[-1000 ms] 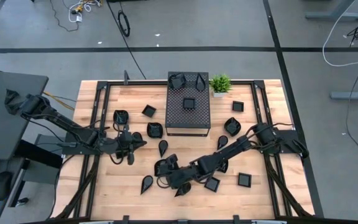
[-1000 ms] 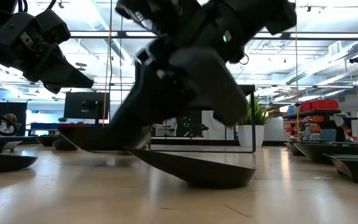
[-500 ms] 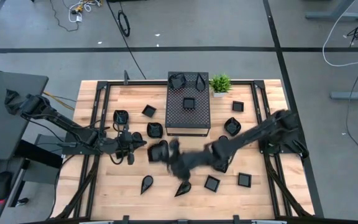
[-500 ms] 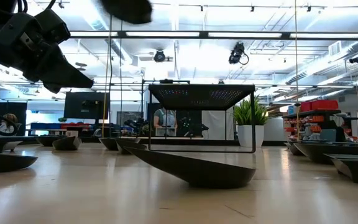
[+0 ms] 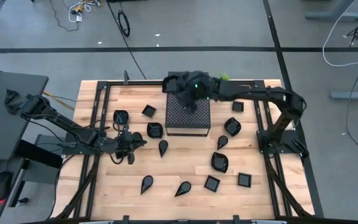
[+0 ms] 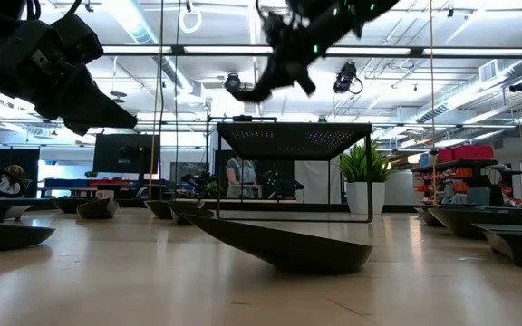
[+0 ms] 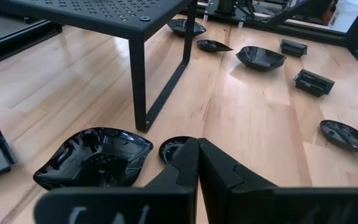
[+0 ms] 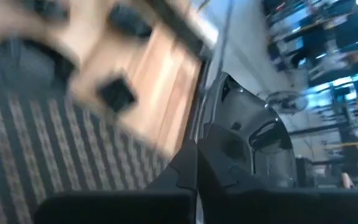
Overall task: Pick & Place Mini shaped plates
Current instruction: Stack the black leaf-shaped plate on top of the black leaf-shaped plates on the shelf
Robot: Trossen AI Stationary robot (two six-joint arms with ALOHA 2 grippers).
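The right gripper (image 5: 188,87) hangs above the black box (image 5: 189,115), jaws pinching a small plate (image 8: 253,140) by its rim for setting down. The left gripper (image 5: 131,142) waits pressed together; other plates (image 5: 163,148) lie scattered below.

I see open table (image 5: 185,169) well below my right jaws; the perforated box (image 5: 188,115) sits directly beneath them.

I look straight down on the whole desk (image 5: 104,193) from high up. My low camera sits on it, looking across.
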